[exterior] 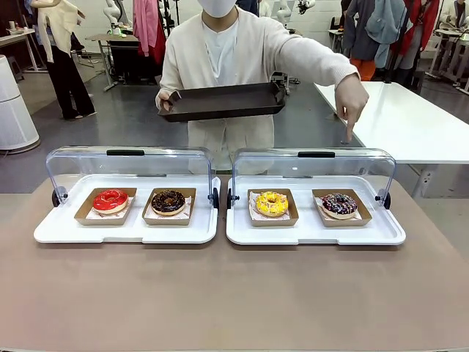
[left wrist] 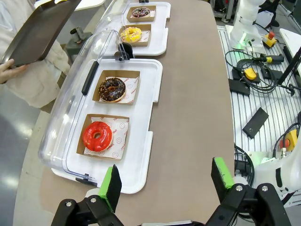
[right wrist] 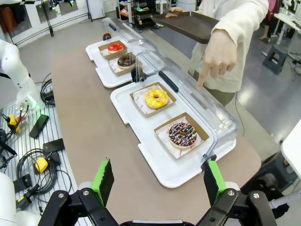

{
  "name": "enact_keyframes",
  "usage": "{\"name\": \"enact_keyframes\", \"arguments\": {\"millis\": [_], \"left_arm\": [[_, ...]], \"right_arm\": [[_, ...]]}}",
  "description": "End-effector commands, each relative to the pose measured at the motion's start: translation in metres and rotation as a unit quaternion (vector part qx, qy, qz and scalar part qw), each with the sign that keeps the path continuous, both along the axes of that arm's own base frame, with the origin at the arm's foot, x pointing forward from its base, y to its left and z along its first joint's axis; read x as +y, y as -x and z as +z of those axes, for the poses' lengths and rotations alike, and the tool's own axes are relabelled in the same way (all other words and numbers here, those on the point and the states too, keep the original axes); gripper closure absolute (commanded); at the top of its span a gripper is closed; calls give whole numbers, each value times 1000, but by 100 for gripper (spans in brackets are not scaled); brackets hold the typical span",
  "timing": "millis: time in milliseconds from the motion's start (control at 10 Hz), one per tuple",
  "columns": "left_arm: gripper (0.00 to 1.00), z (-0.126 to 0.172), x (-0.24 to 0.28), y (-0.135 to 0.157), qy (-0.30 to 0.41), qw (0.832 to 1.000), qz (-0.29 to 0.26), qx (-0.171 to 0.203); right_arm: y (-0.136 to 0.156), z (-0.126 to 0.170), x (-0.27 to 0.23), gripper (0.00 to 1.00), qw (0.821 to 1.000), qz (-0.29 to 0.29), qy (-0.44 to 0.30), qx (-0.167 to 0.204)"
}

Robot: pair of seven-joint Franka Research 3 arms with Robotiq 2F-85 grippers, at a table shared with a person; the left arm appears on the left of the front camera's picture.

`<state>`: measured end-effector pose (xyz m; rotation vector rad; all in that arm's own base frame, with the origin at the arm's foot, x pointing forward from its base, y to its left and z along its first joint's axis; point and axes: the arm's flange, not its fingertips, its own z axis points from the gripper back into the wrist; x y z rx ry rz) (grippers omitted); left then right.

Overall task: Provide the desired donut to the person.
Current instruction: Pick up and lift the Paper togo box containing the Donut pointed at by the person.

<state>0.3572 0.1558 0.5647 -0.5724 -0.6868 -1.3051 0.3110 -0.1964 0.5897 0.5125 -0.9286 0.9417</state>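
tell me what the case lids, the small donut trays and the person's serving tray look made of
Case lids: clear glossy plastic, seemingly; see-through with glare. Small donut trays: matte brown cardboard, by the folded walls. Serving tray: dark, smooth, faint sheen; plastic or metal, can't tell.

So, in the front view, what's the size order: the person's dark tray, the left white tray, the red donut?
1. Left white plastic tray
2. Dark rectangular held tray, farther off, so unsure
3. Red glazed donut

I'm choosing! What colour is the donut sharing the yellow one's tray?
That donut: dark chocolate, colourful sprinkles; right wrist view best.
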Motion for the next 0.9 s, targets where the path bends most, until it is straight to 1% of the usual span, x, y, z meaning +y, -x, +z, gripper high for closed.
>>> {"name": "enact_keyframes", "arguments": {"millis": [0,500,600,800], "left_arm": [[0,2,1,2,-7,1000,-7,2],[0,2,1,2,-7,1000,-7,2],[0,0,0,0,0,1000,0,0],[0,5,8,-8,64,997,22,-40]], "right_arm": [[0,-1,0,0,1000,-2,0,0],[0,-1,0,0,1000,-2,0,0],[0,-1,0,0,1000,-2,0,0],[0,-1,0,0,1000,-2,0,0]]}}
